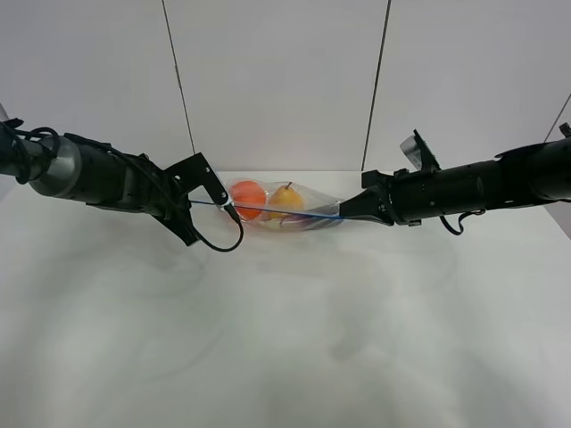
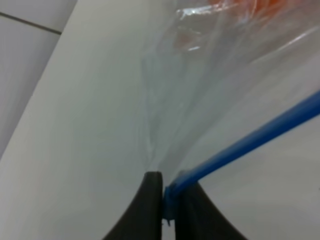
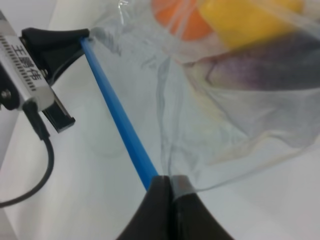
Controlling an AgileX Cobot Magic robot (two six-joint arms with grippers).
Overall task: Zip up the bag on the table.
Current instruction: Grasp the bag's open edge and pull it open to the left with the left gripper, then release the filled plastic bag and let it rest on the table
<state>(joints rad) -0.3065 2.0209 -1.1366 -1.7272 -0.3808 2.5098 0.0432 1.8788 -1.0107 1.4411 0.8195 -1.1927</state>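
**Pinching both ends of zip, pulling taut**

Lying at 12 o'clock on worktop (image 1: 285,357), near far edge: bag (image 1: 308,203) w/ fruit (image 1: 248,198) inside (orange, yellow, purple). Gripped at 9 o'clock end by L pincer (image 1: 234,212), pressed together on blue strip (image 3: 122,122) plus a fold of film. Gripped at 3 o'clock end by R pincer (image 1: 343,214), likewise pressed together on strip & film corner.

Stretched dead straight betw. the two, prob. to line up both lips of zip and give a firm track to run along. Bulging w/ fruit toward 12 o'clock of strip, away from both arms, so no weight dragging zip sideways.

Can't tell whether resting on worktop or raised a touch. Can't tell how much of zip is sealed either. Reads as one solid blue line in wrist views, no gap seen.

Judged as a tension-hold step.

Next, prob.: opening L pincer to let go of its end, R pincer still holding the other.

Risks: slipping off thin film, or tearing a corner if pulled harder.
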